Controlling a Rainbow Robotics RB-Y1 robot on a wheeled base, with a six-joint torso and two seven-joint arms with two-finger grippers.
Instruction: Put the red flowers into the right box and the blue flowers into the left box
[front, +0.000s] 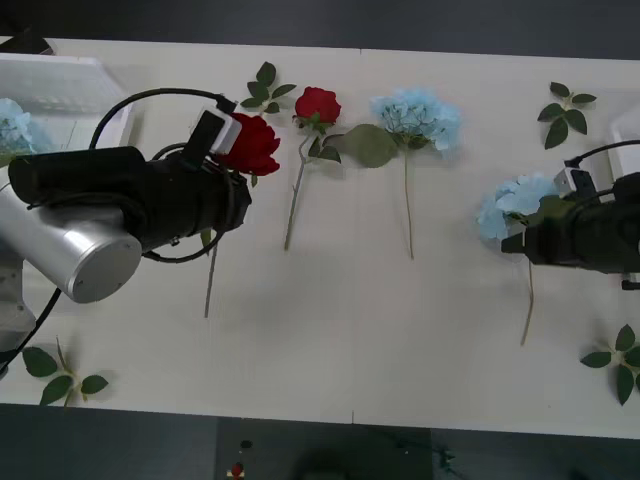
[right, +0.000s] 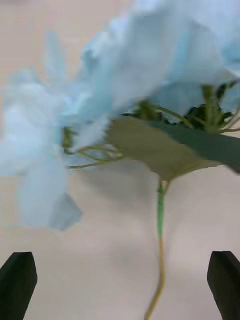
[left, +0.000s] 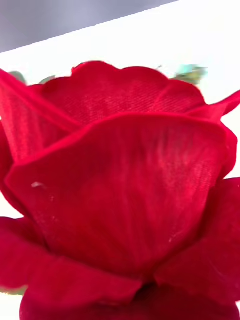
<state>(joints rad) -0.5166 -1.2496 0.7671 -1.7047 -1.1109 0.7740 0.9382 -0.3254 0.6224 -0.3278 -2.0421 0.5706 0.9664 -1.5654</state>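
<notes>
Red flowers: one on the table (front: 350, 330), one held up by the left gripper. Right gripper (right: 120, 285): black fingers (right: 17, 285) spread apart, grasping nothing; between them runs the thin green-to-yellow stem of a blue flower (right: 125, 85), whose fluffy pale-blue head and large green leaf sit just beyond the fingertips. Front view places this flower (front: 512, 200) at the tip of the right arm, stem trailing toward the near table edge. Left gripper: fingers shut, holding one red rose; its wrist camera faces the rose (left: 120, 200) at very close range, deep-red cloth petals layered and cupped. Front view shows that rose (front: 250, 145) at the tip of the left arm, its stem running toward the near edge. Second red rose (front: 317, 105) lies just beside it, toward the table's middle. Blue flowers: three counted; the second (front: 420, 115) lies between the second rose and the right arm, the third (front: 12, 128) lies in the left box (front: 70, 85) at the far left corner. Right box (front: 628, 125): thin white rim at the right edge. Loose leaf sprigs (front: 565, 110): four, scattered.
</notes>
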